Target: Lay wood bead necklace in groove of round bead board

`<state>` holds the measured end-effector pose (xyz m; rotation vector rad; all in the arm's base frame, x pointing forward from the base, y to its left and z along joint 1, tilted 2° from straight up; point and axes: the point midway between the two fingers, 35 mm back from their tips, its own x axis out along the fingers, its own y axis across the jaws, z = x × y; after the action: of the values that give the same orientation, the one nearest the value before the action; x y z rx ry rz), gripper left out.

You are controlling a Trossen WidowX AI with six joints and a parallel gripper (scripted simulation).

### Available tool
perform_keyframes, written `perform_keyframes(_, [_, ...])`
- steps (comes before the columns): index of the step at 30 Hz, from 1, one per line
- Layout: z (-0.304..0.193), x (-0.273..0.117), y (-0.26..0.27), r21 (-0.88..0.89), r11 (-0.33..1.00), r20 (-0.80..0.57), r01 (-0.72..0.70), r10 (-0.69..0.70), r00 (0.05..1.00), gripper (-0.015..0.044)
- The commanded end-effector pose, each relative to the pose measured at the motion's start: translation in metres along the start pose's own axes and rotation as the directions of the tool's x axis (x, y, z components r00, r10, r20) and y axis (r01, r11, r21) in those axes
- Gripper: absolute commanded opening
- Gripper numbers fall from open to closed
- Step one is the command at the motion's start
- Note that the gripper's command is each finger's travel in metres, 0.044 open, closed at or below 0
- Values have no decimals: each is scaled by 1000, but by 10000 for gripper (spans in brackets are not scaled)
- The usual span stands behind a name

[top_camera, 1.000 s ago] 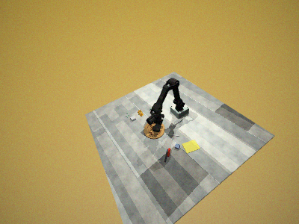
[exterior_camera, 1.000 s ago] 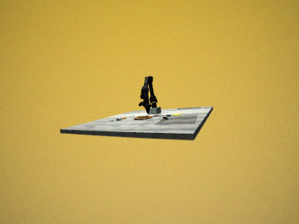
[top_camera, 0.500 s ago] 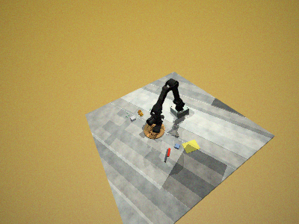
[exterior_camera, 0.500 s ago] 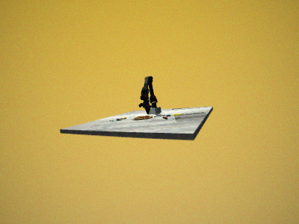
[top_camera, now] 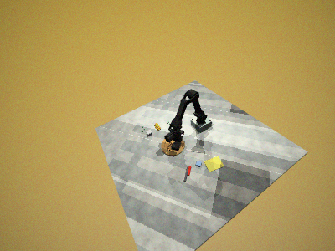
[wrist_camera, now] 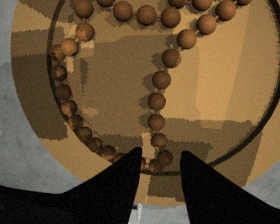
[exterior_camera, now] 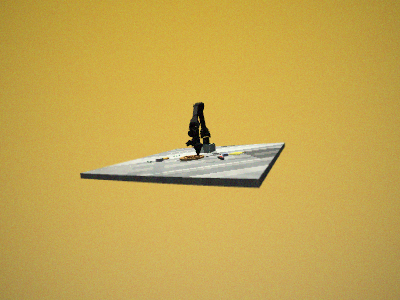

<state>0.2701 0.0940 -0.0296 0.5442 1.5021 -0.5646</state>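
Observation:
The round wooden bead board [top_camera: 167,152] [exterior_camera: 186,158] [wrist_camera: 30,90] lies flat under the arm, with a dark circular groove near its edge. The brown wood bead necklace [wrist_camera: 156,101] lies on it. Its beads follow the groove along the left and bottom left in the wrist view, while another run crosses the board inside the ring, up the middle to the upper right. More beads lie across the top. My gripper [wrist_camera: 161,155] [exterior_camera: 198,154] is partly open at the board's near edge, a few beads at the bend showing between and just beyond its fingertips. The left finger hides part of the groove.
A yellow square [top_camera: 213,164], a small blue block [top_camera: 198,164] and a red and dark stick [top_camera: 188,171] lie to one side of the board. A small yellow item [top_camera: 157,126] and a small grey item [top_camera: 149,134] lie on the other side.

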Motion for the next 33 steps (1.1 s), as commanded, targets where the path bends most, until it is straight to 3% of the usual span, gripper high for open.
perform_keyframes(1, [0,0,0,0,1000,0,0,0,1000,94])
perform_keyframes(5, [0,0,0,0,1000,0,0,0,1000,0])
perform_keyframes(33, [0,0,0,0,1000,0,0,0,1000,0])
